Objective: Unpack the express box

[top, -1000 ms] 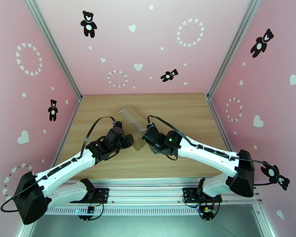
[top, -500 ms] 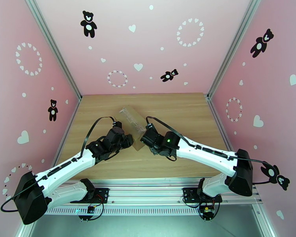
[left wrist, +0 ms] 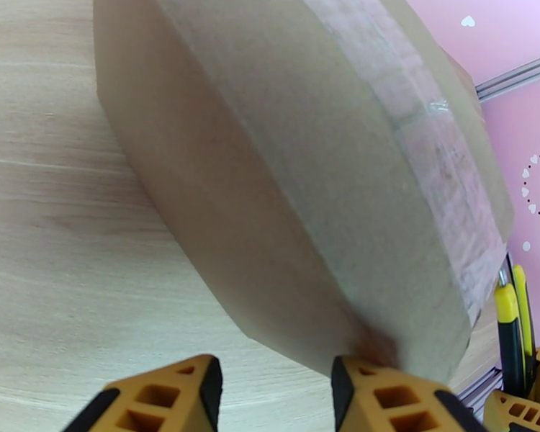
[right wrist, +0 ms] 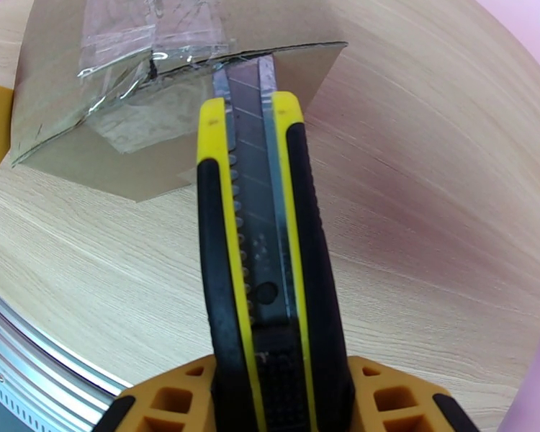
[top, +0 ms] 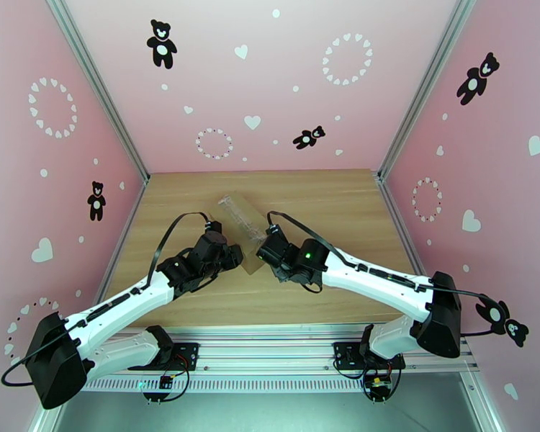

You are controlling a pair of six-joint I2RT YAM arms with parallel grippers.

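Note:
The express box [top: 240, 216], a small brown carton with clear tape along its top, lies slantwise on the table between both grippers. In the left wrist view the box [left wrist: 291, 160] looms close. My left gripper [left wrist: 270, 376] stands open at its near lower corner, the right fingertip [left wrist: 385, 394] against the cardboard and bare table in the gap. My right gripper [right wrist: 277, 383] is shut on a yellow-black utility knife [right wrist: 259, 268]. Its blade [right wrist: 245, 73] is extended and reaches the taped end seam of the box [right wrist: 126, 138], where the tape is torn and wrinkled.
The wooden table [top: 327, 210] is walled by pink panels at the back and both sides. An aluminium rail [top: 284, 354] with the arm bases runs along the near edge. From the left wrist, the knife [left wrist: 510, 333] shows past the box's right end.
My right arm has crept slightly left toward the box with the knife. The left arm and the box have stayed put.

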